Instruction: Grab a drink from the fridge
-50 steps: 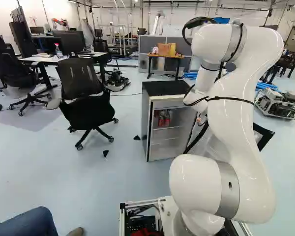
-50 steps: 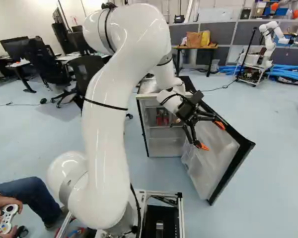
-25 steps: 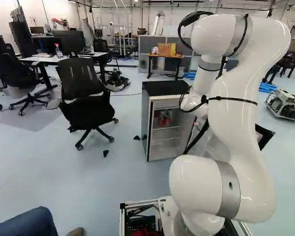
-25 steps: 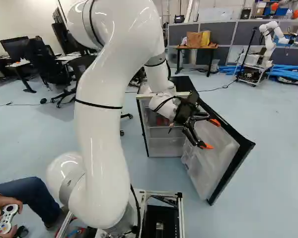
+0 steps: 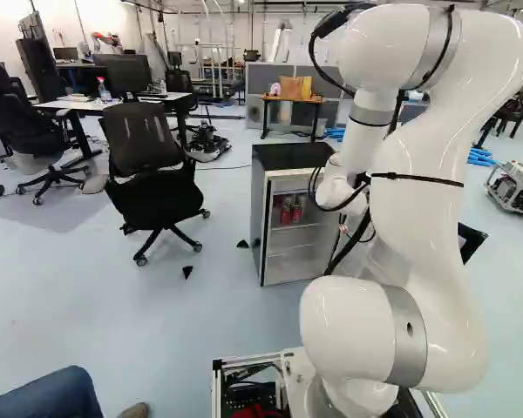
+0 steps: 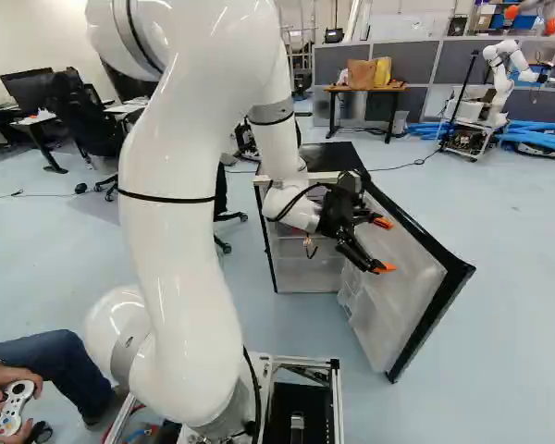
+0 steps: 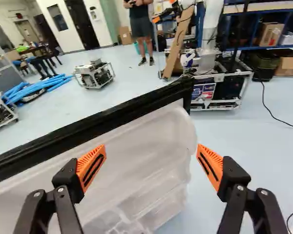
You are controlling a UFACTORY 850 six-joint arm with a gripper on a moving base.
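Fridge door (image 6: 400,294) open ahead of spread fingers (image 6: 385,268); blk chair (image 5: 139,135) nr fridge (image 5: 288,157).

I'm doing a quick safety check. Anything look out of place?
Two small black triangular pieces lie on the floor by the black mesh chair, seemingly stray. Also, the open, orange-padded black fingers face the white-lined fridge door, not the red drink cans.

No txt you can read for sure, FYI. In wrist view you get a printed panel (image 7: 203,91) on the front of a cart (image 7: 216,105), w/ marks too blurred to make out, & print on a cardboard box (image 7: 270,35), also illegible. Any labels on the red cans (image 5: 286,213) in the fridge (image 5: 258,205) are too small for you to read.
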